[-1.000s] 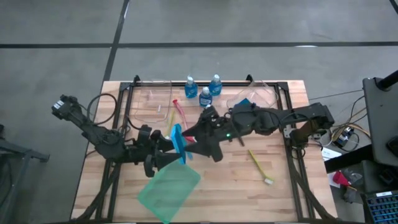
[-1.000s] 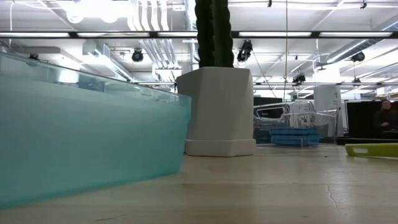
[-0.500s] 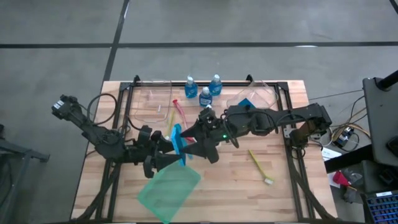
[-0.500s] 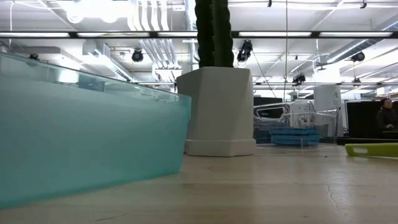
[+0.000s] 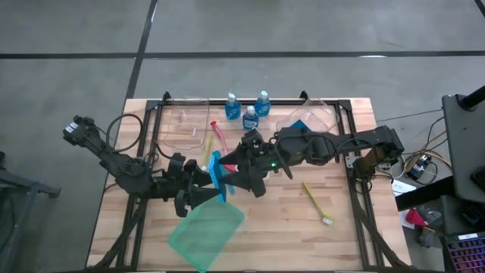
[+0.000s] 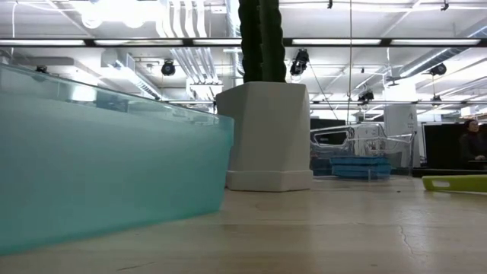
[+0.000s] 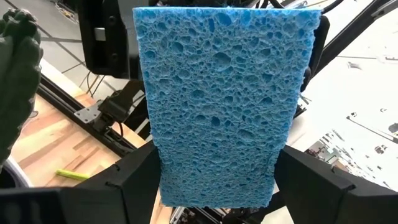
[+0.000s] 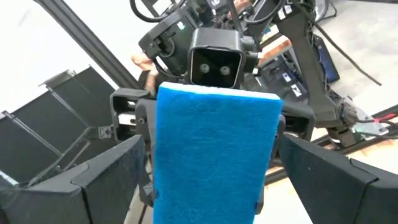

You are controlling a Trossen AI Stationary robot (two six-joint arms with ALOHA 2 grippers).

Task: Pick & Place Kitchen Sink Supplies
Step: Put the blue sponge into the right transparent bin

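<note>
Two arms meet over the middle of the wooden table. Left gripper pinches one blue sponge by its edges and holds it upright in the air; in the left wrist view the porous face of the sponge fills the space between the dark fingers. Right gripper sits just beside the sponge from the other side, fingers spread wide to either side of it; I cannot tell if they touch it.

Counts: three blue bottles with white caps stand in a cluster at the far edge, between two clear containers. A second blue sponge lies in the right-hand container. Brushes: one red, one yellow, both near the left-hand container, partly under the arms; one lime brush lies alone on the right part of the table. One translucent green bin stands at the near edge, just beside the left gripper.

Low view: one cactus in a white pot, the teal bin's wall looming close, the lime brush at the far right, one person far back in the room.
</note>
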